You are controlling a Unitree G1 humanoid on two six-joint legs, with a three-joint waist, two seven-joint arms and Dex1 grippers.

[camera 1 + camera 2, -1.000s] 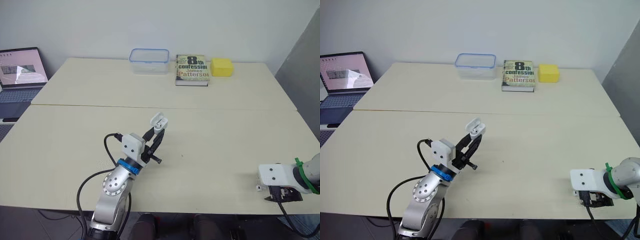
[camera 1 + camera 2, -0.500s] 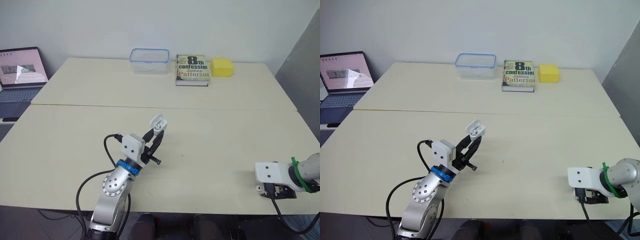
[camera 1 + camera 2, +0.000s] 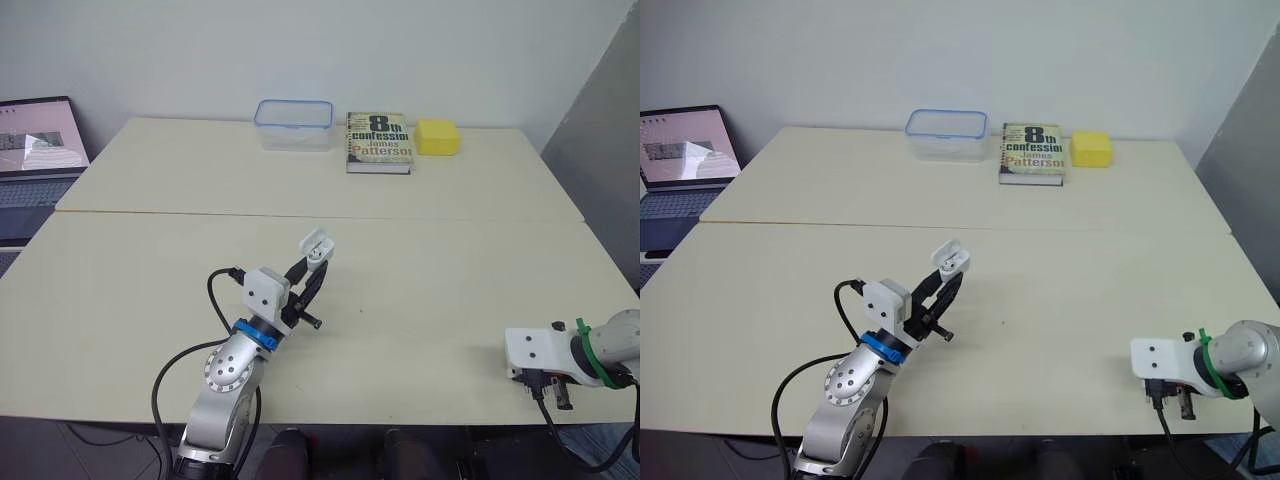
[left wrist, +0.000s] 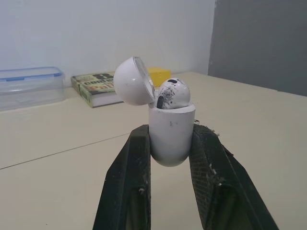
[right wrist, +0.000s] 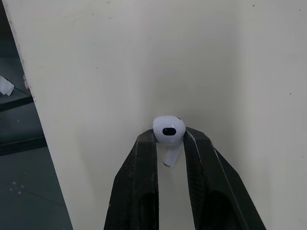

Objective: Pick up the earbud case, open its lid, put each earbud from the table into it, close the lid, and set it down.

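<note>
Right gripper (image 5: pixel 169 140) has crept a touch closer to the case (image 4: pixel 171 132), though it's well off to the case's right at the table (image 3: pixel 450 270) edge. Left gripper (image 4: pixel 170 143) pinches the case upright, lid (image 4: pixel 133 81) flipped open, one earbud (image 4: pixel 172 93) seated inside. Up close at the right wrist, the fingers pinch a second earbud (image 5: pixel 169 130); from the head views it's too small to tell. Two earbuds, one case.

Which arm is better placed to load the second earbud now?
Right. The right tool pinches the loose earbud, while the left tool is busy holding the open case with the other earbud seated.
</note>
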